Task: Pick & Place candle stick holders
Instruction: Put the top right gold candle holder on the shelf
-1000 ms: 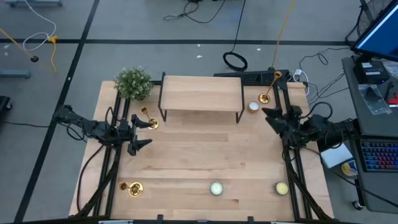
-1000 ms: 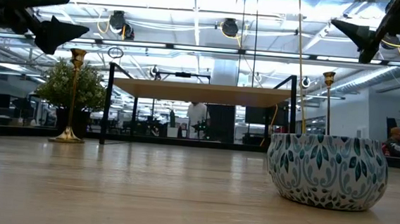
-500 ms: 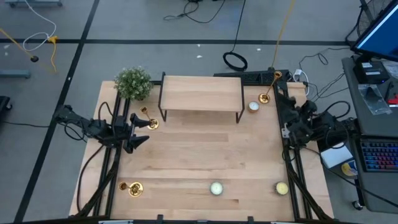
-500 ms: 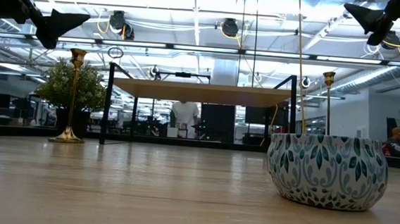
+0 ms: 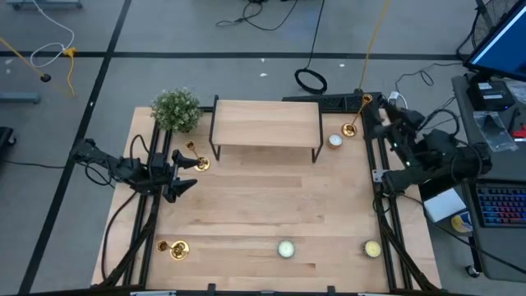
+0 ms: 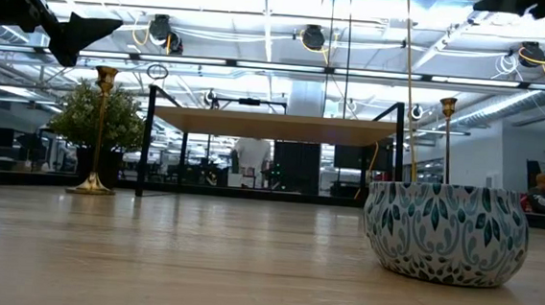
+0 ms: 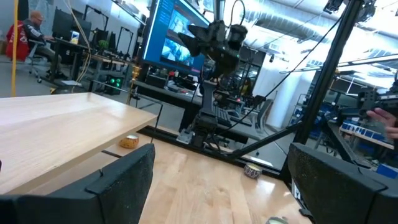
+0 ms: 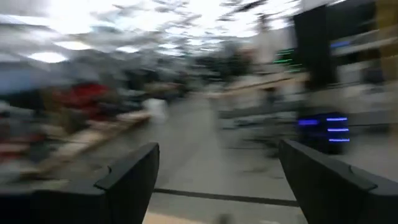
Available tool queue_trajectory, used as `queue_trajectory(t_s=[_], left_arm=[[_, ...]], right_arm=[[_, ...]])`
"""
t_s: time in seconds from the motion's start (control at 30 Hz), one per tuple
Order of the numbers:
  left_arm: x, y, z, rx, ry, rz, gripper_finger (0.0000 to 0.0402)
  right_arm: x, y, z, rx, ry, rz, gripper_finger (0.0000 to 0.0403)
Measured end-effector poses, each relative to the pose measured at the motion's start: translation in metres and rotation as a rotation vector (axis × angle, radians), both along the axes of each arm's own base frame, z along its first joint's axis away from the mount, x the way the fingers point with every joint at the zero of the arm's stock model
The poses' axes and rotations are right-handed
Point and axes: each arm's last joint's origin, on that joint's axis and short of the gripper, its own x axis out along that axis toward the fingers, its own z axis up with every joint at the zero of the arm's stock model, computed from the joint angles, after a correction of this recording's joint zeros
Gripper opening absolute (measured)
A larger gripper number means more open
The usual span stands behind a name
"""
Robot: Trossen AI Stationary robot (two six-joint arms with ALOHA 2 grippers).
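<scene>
Candle stick holders of shiny brass are standing untouched around the raised wooden shelf (image 5: 266, 123): one (image 5: 352, 129) just off its right end, one (image 5: 197, 161) by its left leg, one (image 5: 174, 248) well in front. Your right gripper (image 5: 385, 117), fingers spread and empty, is hovering beside the right-end holder, so you are reaching for it; your next move is lowering around its stem. Your left gripper (image 5: 186, 173) is waiting spread near the left-leg holder.

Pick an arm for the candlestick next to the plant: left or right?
Left. The left gripper hovers open right beside that candlestick near the plant; the right gripper is across the table by the far-corner candlestick.

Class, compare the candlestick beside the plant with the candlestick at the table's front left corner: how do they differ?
The candlestick beside the plant stands at the back left, close to the left gripper; the front-left candlestick stands alone near the front edge. In the high view the first shows more stem than the second. Both are shiny brass on round bases.
</scene>
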Motion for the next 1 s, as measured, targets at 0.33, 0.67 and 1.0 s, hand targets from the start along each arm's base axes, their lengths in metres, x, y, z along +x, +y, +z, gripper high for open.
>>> queue_trajectory(t_s=[0.33,0.67,1.0], left_arm=[[0.0,0.0,-0.001,0.002,0.007,0.001,0.0365],[0.0,0.0,-0.001,0.0,0.006,0.0,0.0365],[0.0,0.0,-0.001,-0.028,0.003,-0.005,0.0365]], right_arm=[[0.027,0.003,0.035,0.047,0.166,-0.255,0.0322],[0.035,0.004,0.037,0.021,0.251,-0.259,0.0322],[0.048,0.001,0.022,-0.034,0.456,-0.303,0.0322]])
